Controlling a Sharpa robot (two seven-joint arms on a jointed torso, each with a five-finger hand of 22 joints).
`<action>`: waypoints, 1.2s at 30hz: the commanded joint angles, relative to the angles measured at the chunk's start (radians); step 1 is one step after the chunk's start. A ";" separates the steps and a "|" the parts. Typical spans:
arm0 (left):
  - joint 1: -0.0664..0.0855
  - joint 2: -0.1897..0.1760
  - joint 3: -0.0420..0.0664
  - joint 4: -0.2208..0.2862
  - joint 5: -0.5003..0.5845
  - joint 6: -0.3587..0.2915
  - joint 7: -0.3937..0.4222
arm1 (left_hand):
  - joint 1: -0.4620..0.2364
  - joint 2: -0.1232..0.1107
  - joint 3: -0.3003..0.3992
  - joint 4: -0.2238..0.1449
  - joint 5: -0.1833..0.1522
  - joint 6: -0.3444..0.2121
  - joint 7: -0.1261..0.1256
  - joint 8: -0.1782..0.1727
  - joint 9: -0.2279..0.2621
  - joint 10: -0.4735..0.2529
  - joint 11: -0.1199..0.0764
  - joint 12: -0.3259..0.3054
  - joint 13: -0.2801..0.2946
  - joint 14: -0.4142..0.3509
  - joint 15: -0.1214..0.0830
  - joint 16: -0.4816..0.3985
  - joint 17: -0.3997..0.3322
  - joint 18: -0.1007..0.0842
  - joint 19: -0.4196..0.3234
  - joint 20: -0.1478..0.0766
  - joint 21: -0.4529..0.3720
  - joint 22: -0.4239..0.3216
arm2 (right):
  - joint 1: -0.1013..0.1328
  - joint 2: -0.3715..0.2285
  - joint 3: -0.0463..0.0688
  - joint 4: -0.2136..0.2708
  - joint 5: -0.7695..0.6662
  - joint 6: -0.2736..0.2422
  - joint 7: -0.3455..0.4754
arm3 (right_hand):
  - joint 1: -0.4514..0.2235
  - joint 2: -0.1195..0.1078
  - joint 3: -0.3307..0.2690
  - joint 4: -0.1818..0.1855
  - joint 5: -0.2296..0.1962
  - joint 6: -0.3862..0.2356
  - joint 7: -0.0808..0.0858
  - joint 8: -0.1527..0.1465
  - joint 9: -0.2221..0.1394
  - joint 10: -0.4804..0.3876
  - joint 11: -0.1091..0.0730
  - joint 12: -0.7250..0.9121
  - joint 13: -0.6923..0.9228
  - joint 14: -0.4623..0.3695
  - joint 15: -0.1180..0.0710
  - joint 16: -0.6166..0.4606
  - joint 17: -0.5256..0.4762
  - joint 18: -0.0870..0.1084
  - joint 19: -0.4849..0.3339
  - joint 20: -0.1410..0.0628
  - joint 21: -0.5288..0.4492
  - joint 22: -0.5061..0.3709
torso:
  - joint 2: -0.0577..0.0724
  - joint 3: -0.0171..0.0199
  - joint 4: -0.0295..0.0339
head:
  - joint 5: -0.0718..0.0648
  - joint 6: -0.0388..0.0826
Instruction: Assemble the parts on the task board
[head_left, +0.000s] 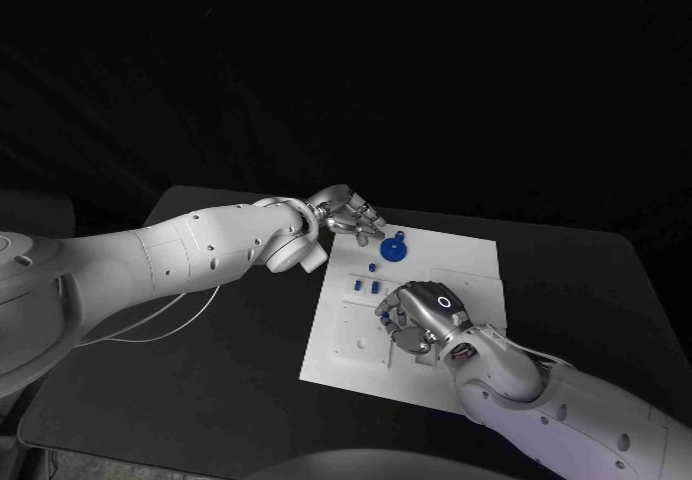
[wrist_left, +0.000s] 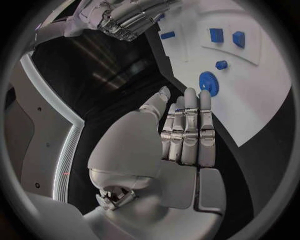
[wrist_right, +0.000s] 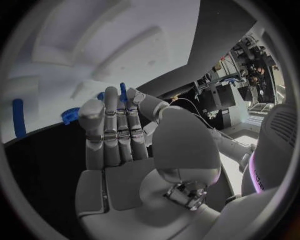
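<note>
Head view: task board (head_left: 464, 262), a white plate lying on the black table (head_left: 216, 400), its long axis running away from the robot with a slight tilt. Left hand (head_left: 343, 214) sits at the board's far corner on the left arm's side, fingers straight and close together, holding nothing. Blue gear (head_left: 394, 247) lies flat on the board just beyond those fingertips, a short stub pointing toward the board's far edge. Small blue parts (head_left: 366, 287) lie on the board between the two hands. Right hand (head_left: 420, 314) is over the board's middle, fingers bent downward; whether they hold anything cannot be told from above.

Left wrist view: left hand (wrist_left: 184, 135) extended flat, empty, fingers side by side. Gear (wrist_left: 209, 83) lies just past the fingertips, teeth visible round its rim. Beyond it, a small blue peg (wrist_left: 221, 64) and two square blue blocks (wrist_left: 227, 37) in a recessed panel of the board (wrist_left: 262, 95). Right hand (wrist_left: 128, 17) is seen with its fingers curled.

Right wrist view: right hand (wrist_right: 119, 135) with fingers bent and together, nothing in the palm. Blue pieces (wrist_right: 70, 115) show at the fingertips; contact cannot be told. A long blue bar (wrist_right: 19, 118) lies apart from the hand on the board (wrist_right: 94, 45).
</note>
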 joint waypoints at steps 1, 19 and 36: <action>0.001 0.000 0.001 0.001 -0.008 0.018 0.023 | -0.001 0.003 -0.004 -0.001 0.000 -0.008 0.001 -0.003 0.001 -0.005 0.001 -0.005 -0.001 -0.005 -0.002 -0.005 -0.001 -0.002 -0.003 0.000 0.000 -0.001 | -0.006 -0.006 -0.003 0.000 -0.064 -0.053 -0.009 | 0.004 -0.005 0.003 0.001 0.007 0.003 0.002 -0.001 0.000 0.033 -0.025 0.005 0.003 0.007 -0.001 -0.005 0.000 0.011 0.007 -0.003 0.004 0.080 | 0.000 -0.0006 -0.0008 | 0.009 -0.002; 0.001 -0.001 0.001 -0.001 -0.016 0.018 0.023 | -0.003 0.005 -0.004 0.003 0.000 -0.009 0.002 -0.003 0.001 -0.007 0.002 -0.004 -0.001 -0.006 -0.001 -0.005 -0.002 -0.001 -0.001 0.001 -0.001 -0.012 | -0.026 -0.009 -0.008 0.001 -0.054 -0.057 0.001 | 0.008 -0.010 0.006 0.008 0.007 0.006 0.001 -0.001 0.000 0.035 -0.026 0.004 0.003 0.012 -0.002 -0.007 0.000 0.010 0.011 -0.004 0.008 0.082 | 0.000 -0.0015 0.0006 | 0.026 -0.010; 0.001 0.000 0.001 -0.002 -0.018 0.020 0.021 | -0.003 0.006 -0.004 0.003 0.000 -0.007 0.001 -0.002 0.001 -0.007 0.002 -0.005 -0.001 -0.006 -0.001 -0.005 -0.003 -0.001 0.000 0.001 0.000 -0.015 | -0.035 0.011 -0.010 -0.019 -0.047 -0.054 0.002 | 0.008 -0.010 0.004 0.010 0.007 0.005 0.001 -0.001 -0.001 0.035 -0.026 0.004 0.003 0.013 -0.002 -0.009 0.001 0.010 0.011 -0.004 0.006 0.081 | 0.000 -0.0021 0.0007 | 0.035 -0.017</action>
